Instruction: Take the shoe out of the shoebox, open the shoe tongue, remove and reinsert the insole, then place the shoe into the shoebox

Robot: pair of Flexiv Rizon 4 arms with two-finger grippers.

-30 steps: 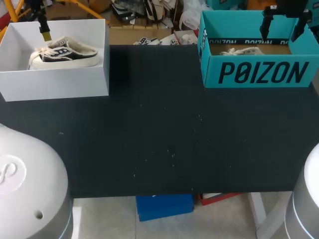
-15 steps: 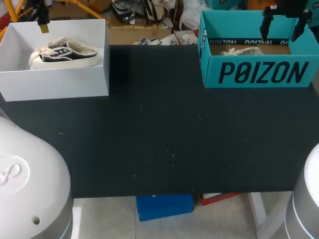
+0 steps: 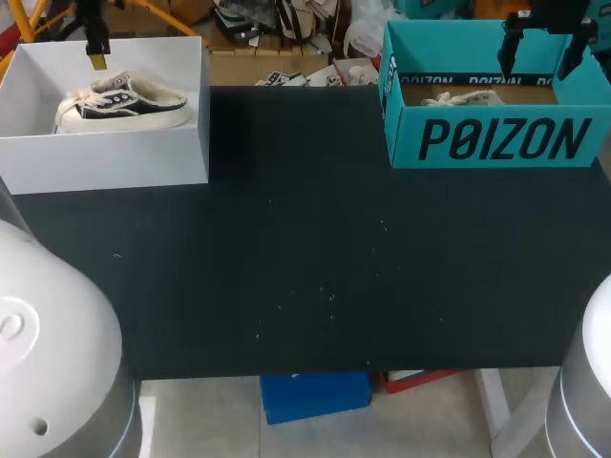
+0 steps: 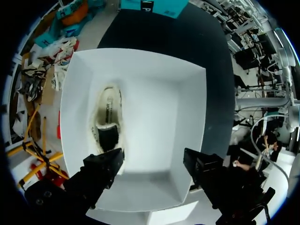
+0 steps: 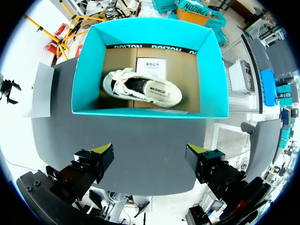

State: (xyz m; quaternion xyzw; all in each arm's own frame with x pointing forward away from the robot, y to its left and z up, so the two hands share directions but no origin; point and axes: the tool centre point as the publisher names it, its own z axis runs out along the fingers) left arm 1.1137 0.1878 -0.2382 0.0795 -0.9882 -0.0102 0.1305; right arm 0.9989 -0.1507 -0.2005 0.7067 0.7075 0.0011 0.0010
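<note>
A white shoebox (image 3: 115,157) stands at the table's far left, holding a black-and-cream shoe (image 3: 122,101). My left gripper (image 3: 95,55) hangs above the box's back edge. In the left wrist view its fingers (image 4: 105,165) stand wide apart, high over the shoe (image 4: 108,123), with nothing between them. At the far right a teal shoebox (image 3: 496,138) holds a cream-trimmed shoe (image 5: 143,88). Above that box my right gripper (image 3: 539,50) is open and empty, and its yellow-tipped fingers (image 5: 101,153) frame the box's near side.
The dark table (image 3: 325,248) stretches between the two boxes, with only small light specks on it. Both boxes sit near the far edge. The white box's walls (image 4: 187,122) rise around the shoe.
My left gripper has shifted slightly downward and to the right over the white box. The right arm and both shoes have not moved.
</note>
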